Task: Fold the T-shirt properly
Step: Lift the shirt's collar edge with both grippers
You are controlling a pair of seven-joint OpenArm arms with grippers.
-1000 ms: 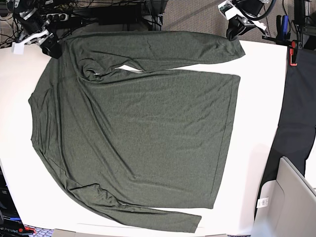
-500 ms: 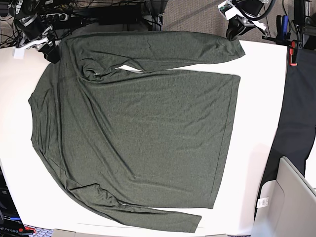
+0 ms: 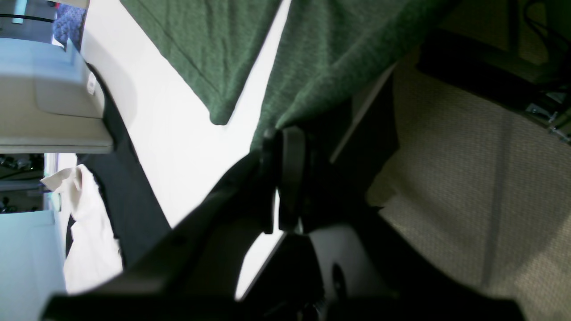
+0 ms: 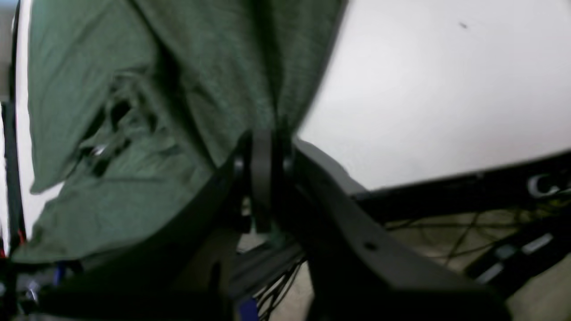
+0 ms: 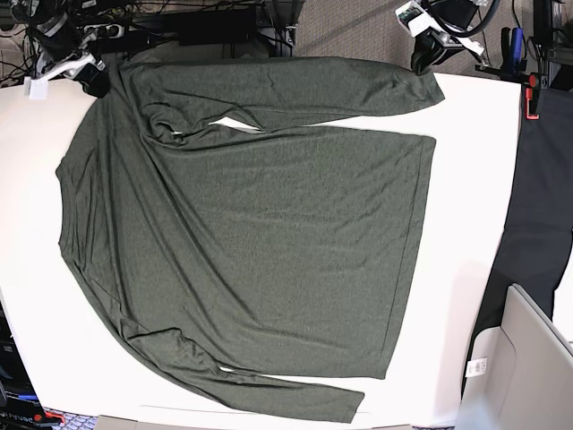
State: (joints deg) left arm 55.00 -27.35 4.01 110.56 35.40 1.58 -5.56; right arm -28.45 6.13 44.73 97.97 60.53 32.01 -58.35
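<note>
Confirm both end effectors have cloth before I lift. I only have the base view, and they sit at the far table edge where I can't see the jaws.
Observer: The left wrist view shows the left end effector shut on the T-shirt, at the sleeve end.
Operator: Report the other one.
Observer: The right wrist view shows the right end effector shut on fabric too, near the shoulder.
Operator: Check for bunching there.
Observer: Yes, the cloth beside that grip is wrinkled into small folds.

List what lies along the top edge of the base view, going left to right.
Right claw shut on the T-shirt shoulder → upper sleeve → left claw shut on its cuff → red clamp.
</note>
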